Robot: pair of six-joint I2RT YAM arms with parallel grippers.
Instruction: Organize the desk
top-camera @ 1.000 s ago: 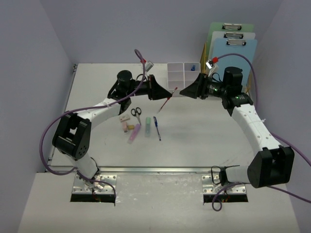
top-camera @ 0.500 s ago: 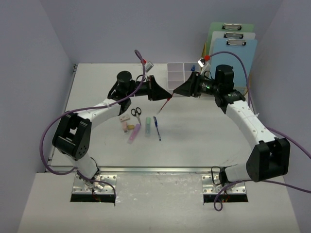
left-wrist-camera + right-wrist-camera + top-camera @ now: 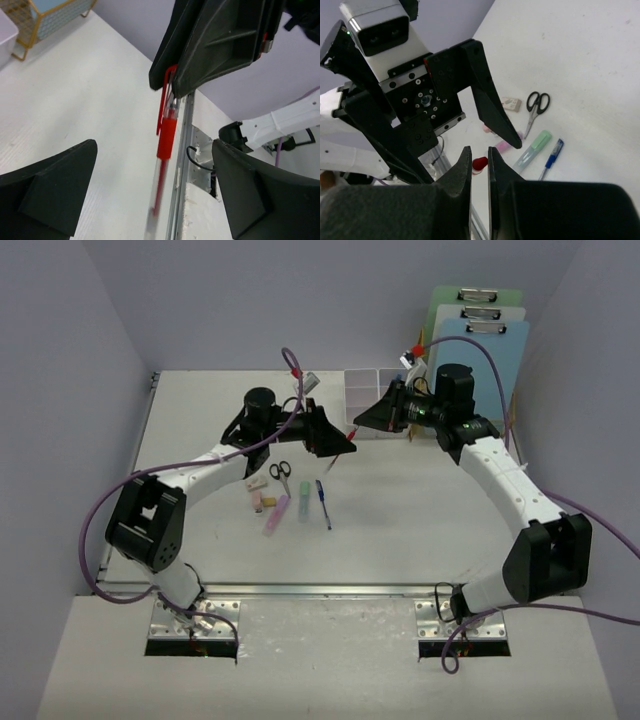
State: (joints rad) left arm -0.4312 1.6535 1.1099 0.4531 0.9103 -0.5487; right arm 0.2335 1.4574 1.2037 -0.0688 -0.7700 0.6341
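Observation:
A red pen (image 3: pixel 340 451) hangs tilted above the white desk (image 3: pixel 430 530), between the two arms. My right gripper (image 3: pixel 357 426) is shut on its capped upper end; the red cap (image 3: pixel 480 163) shows between the nearly closed jaws of that gripper (image 3: pixel 479 152). In the left wrist view the red pen (image 3: pixel 166 137) hangs from the right gripper (image 3: pixel 171 91). It passes between the wide-open fingers of my left gripper (image 3: pixel 154 150) and touches neither. My left gripper (image 3: pixel 346 439) sits just below and left of the right one.
On the desk below lie scissors (image 3: pixel 282 473), a green highlighter (image 3: pixel 304 502), a blue pen (image 3: pixel 323 503), a pink highlighter (image 3: pixel 276 514) and small erasers (image 3: pixel 258 486). A white compartmented organizer (image 3: pixel 366 392) and a gold rack with clipboards (image 3: pixel 480 350) stand at the back right.
The right gripper moved left to the pen's cap end and shut on it. The left gripper, shut on the pen before, has opened and let it go.

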